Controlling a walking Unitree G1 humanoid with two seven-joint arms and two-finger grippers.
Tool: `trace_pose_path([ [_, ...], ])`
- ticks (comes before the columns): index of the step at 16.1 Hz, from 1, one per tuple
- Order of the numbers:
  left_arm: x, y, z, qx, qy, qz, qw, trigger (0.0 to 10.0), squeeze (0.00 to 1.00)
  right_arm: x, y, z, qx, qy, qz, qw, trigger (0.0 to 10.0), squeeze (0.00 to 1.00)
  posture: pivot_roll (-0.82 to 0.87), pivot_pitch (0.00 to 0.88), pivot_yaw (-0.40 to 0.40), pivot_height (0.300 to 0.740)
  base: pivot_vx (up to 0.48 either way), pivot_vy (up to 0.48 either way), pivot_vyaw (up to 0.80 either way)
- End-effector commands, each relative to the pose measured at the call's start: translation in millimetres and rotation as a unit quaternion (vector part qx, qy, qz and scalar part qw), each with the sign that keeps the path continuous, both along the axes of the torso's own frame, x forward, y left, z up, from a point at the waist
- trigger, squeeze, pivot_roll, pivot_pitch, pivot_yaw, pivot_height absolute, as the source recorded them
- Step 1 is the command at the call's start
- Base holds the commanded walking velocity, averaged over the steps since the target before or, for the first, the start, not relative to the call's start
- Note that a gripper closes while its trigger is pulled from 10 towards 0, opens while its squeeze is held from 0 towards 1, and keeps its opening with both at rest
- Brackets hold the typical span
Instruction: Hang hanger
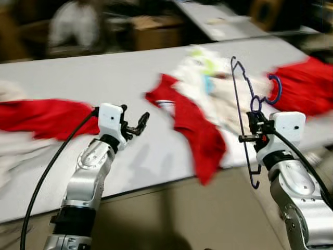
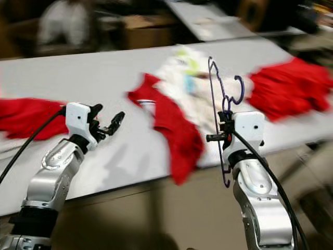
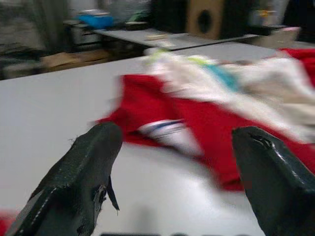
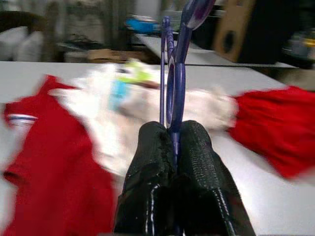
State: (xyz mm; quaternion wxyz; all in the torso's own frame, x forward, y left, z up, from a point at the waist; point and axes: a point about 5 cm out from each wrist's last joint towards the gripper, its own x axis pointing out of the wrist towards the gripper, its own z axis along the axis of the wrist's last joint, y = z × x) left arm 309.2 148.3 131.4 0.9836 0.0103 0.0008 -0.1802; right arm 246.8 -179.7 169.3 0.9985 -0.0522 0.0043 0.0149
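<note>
The hanger (image 1: 242,112) was already picked up but not yet hung, as far as the blurred head views showed. No rail or hook to hang it on could be made out, so the carrying and the hanging itself looked to be left.

The right gripper (image 1: 254,130) was clamped on the hanger, its two black fingers (image 4: 197,162) pressed together around the thin purple wire. The hanger stood roughly upright in that grasp, its hook curling up near the gripper's white housing and its long frame running from above the gripper to below the table (image 1: 78,78) edge. It was held clear of the table, in front of the clothes rather than lying on them.

The left gripper (image 1: 136,125) hovered over bare table with its fingers spread wide and nothing between them. Past it lay a red garment (image 1: 195,130), one end draped over the table edge, beside a white pile (image 1: 208,86). More red cloth (image 1: 307,83) lay behind the hanger, and another red piece (image 1: 44,117) lay at the table's left.
</note>
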Motion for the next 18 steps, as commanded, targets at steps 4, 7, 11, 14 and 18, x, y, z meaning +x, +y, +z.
trace_pose_path([
  [4, 2.0, -12.1, -1.1, -0.013, 0.004, -0.01, 1.0, 10.0, 0.0, -4.0, -14.0, -4.0, -0.024, 0.015, -0.001, 1.0, 10.0, 0.0, -0.07, 0.0, 0.015, 0.74, 0.0, 0.337, -0.39],
  [7, 1.4, -13.4, -3.6, 0.009, 0.004, -0.003, 1.0, 10.0, 0.0, -9.4, -22.5, -10.8, 0.004, 0.023, -0.009, 1.0, 10.0, 0.0, -0.07, 0.0, 0.018, 0.74, 0.0, 0.0, 0.0],
  [11, 0.2, -10.4, -4.6, 0.009, -0.003, 0.009, 1.0, 10.0, 0.0, -11.0, -28.1, -11.2, -0.014, 0.024, 0.003, 1.0, 10.0, 0.0, -0.07, 0.0, 0.018, 0.74, 0.0, 0.0, 0.0],
  [14, -4.3, -4.9, -4.6, -0.002, -0.001, 0.029, 1.0, 10.0, 0.0, -10.5, -27.4, -9.4, 0.001, 0.019, -0.005, 1.0, 10.0, 0.0, -0.07, 0.0, 0.002, 0.74, 0.0, 0.0, 0.0],
  [18, -6.2, 5.0, -1.3, -0.02, -0.009, 0.063, 0.998, 10.0, 0.0, -18.6, -30.2, -13.8, -0.027, 0.033, -0.025, 0.999, 10.0, 0.0, -0.12, 0.0, -0.02, 0.74, 0.201, 0.0, 0.35],
])
